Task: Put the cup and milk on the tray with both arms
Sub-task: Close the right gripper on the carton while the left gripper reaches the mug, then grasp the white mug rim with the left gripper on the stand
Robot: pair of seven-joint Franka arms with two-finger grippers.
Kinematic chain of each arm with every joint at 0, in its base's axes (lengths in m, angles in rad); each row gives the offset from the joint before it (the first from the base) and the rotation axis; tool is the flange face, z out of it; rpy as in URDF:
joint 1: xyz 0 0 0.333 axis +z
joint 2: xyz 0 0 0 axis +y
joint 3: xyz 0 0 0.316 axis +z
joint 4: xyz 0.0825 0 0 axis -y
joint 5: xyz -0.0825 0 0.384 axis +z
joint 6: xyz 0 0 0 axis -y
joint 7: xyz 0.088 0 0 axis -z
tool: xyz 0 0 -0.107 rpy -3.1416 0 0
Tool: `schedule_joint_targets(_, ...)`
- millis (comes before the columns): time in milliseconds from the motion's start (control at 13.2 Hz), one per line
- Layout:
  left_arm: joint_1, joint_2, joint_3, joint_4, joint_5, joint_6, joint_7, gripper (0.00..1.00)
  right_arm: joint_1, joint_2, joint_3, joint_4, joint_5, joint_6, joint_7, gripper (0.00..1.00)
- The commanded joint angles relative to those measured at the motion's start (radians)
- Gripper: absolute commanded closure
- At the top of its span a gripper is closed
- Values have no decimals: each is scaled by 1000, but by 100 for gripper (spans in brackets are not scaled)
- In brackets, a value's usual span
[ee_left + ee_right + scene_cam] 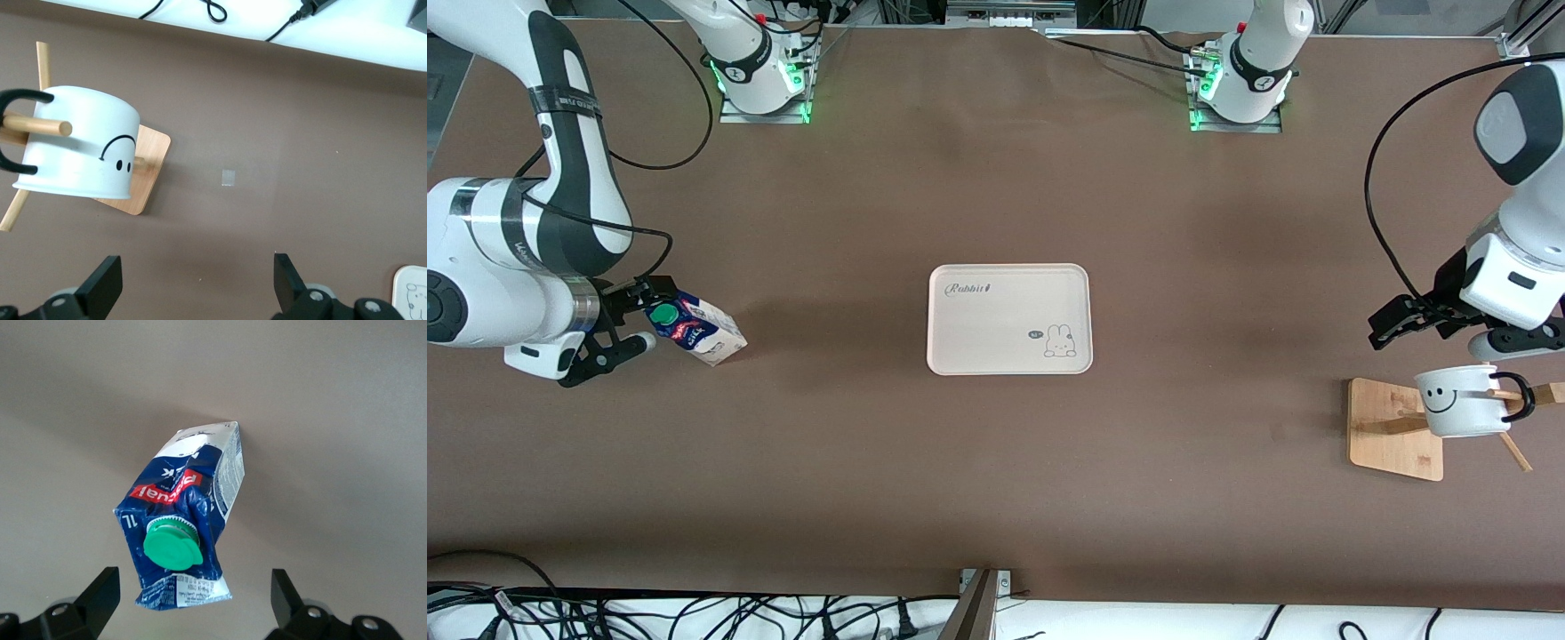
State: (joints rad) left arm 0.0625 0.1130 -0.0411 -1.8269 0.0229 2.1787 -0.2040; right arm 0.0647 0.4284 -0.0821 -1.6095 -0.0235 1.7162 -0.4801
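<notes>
White smiley cup (1463,403) hangs on a stand peg; blue milk (698,329) stands; cream tray (1009,318) between.

Left gripper (1405,322) and right gripper (623,324) both gape wide.

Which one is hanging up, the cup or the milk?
The cup: it hangs on the wooden stand's pegs. The milk stands on the table.

The tray (1009,318) is showing the word "Rabbit" near one corner. The milk (183,527) carton is showing "1L" on its blue side.
</notes>
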Motion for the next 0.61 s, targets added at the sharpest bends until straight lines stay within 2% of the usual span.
schedule_joint_targets(0,52,-104,-7,-219,-15,217,-17,0,1,-34,2,-50,-15,23,-15,0)
schedule_joint_targets(227,79,-95,-7,-285,-23,381,-15,0,4,-31,5,-61,-15,26,-15,0)
schedule_joint_targets(303,88,-92,-7,-299,-59,401,-14,0,13,-30,5,-69,-15,34,-15,0)
schedule_joint_targets(530,115,-46,-7,-287,-271,405,72,0,18,-28,5,-107,-15,68,-15,0)
